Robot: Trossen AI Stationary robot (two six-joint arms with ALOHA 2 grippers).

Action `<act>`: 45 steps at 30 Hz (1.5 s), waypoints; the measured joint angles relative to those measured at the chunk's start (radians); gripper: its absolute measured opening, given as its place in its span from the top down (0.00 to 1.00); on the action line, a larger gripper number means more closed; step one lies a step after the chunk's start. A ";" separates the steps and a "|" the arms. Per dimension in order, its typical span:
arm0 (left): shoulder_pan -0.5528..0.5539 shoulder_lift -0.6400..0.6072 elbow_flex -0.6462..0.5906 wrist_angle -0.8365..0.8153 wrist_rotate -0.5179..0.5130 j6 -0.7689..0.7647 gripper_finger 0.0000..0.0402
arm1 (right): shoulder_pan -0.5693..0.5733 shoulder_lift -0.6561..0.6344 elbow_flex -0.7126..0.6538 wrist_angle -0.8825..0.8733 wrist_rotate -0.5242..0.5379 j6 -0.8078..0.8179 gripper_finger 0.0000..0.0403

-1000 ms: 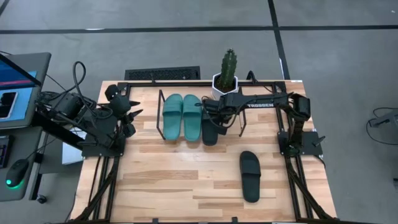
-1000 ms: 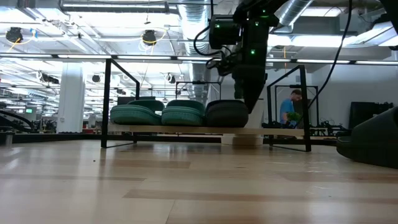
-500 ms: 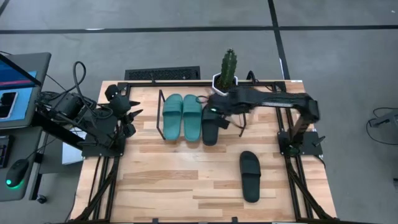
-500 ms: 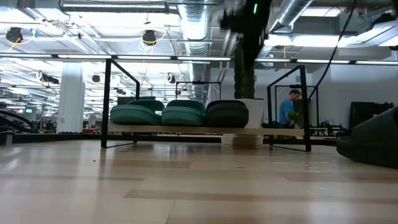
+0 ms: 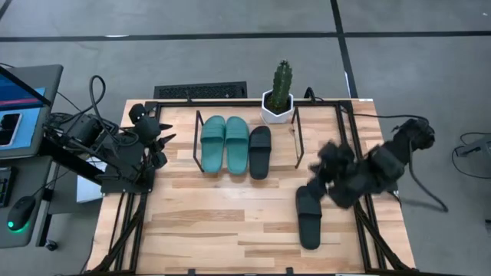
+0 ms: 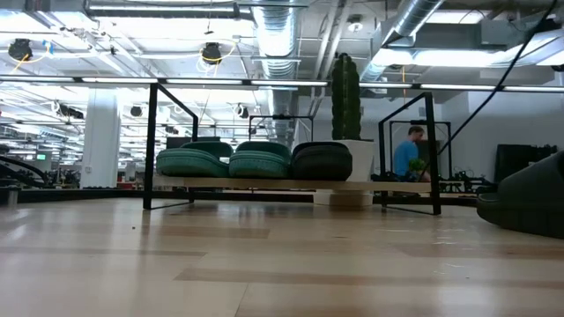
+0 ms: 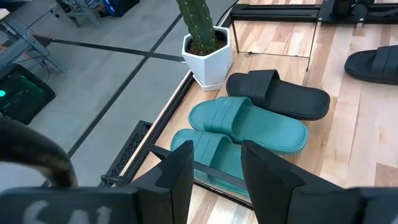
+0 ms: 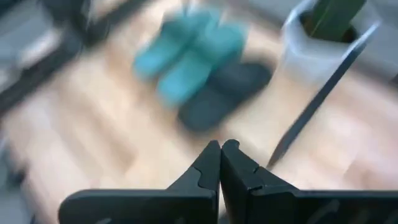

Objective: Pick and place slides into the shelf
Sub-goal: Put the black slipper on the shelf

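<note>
Two teal slides [image 5: 225,143] and one black slide [image 5: 260,152] lie side by side, soles down, on the board of the shelf [image 5: 298,139] at the table's far middle. The low view shows them heel-on on the shelf [image 6: 264,183]. A second black slide [image 5: 308,217] lies flat on the table near the right. My right gripper [image 8: 221,149] is shut and empty. It is blurred in the air above the table's right side [image 5: 316,162], between shelf and loose slide. My left gripper [image 7: 217,180] waits open at the far left [image 5: 161,138], holding nothing.
A cactus in a white pot [image 5: 278,103] stands just behind the shelf's right end. A black floor grille lies beyond the far edge, and a laptop [image 5: 19,107] sits left of the table. Bare wood [image 5: 215,222] stretches across the near half.
My right gripper has drawn back from the black slide on the shelf. It has risen, rolled and swung fast toward the table's right and near side, leaving the low view. It now hangs close to the loose black slide. The three slides stay on the shelf.
</note>
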 joint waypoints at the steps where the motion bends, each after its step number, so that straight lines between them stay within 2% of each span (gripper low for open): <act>1: 0.000 0.000 0.000 0.000 0.000 0.000 0.69 | 0.029 0.004 -0.016 0.002 -0.058 0.018 1.00; 4: 0.000 0.000 0.000 0.000 0.000 -0.001 0.69 | 0.104 0.034 -0.060 0.001 -0.218 0.035 1.00; 7: 0.000 0.000 0.000 0.001 0.002 -0.004 0.69 | 0.176 0.091 -0.102 0.000 -0.313 0.029 1.00; 13: 0.000 0.000 0.000 0.009 0.005 -0.024 0.69 | 0.282 0.228 -0.144 0.017 -0.377 0.050 1.00; 17: 0.000 0.003 0.000 0.023 0.007 -0.025 0.69 | 0.311 0.319 -0.149 0.075 -0.458 0.027 1.00; 22: 0.000 0.003 0.000 0.055 0.007 -0.025 0.69 | 0.314 0.410 -0.149 0.257 -0.624 -0.021 1.00; 28: 0.000 0.003 0.000 0.072 0.029 -0.024 0.69 | 0.284 0.478 -0.149 0.442 -0.684 -0.036 0.98; 33: 0.000 0.003 0.000 0.072 0.033 -0.023 0.69 | 0.262 0.529 -0.148 0.465 -0.722 -0.093 0.84; 45: 0.000 0.007 0.000 0.071 0.056 -0.016 0.69 | 0.250 0.563 -0.171 0.391 -0.743 -0.187 0.40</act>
